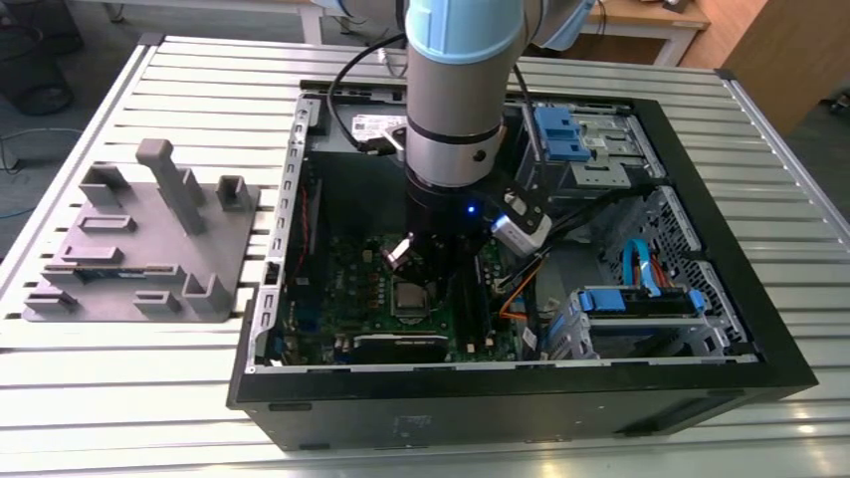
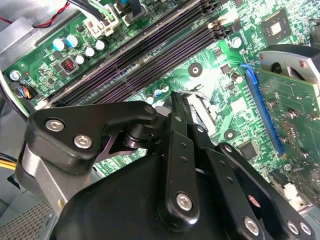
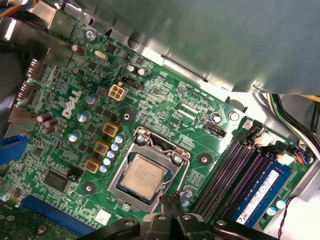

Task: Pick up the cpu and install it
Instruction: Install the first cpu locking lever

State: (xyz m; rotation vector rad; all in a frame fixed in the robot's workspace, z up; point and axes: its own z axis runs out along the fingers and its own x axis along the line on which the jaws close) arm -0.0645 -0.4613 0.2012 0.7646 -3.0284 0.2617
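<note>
step: seating the chip | the small flat square silver cpu lies inside the dark square socket with a metal frame | our black tool, fingers pressed together and holding nothing, hangs just beside that socket | we should go slow and stay level
</note>
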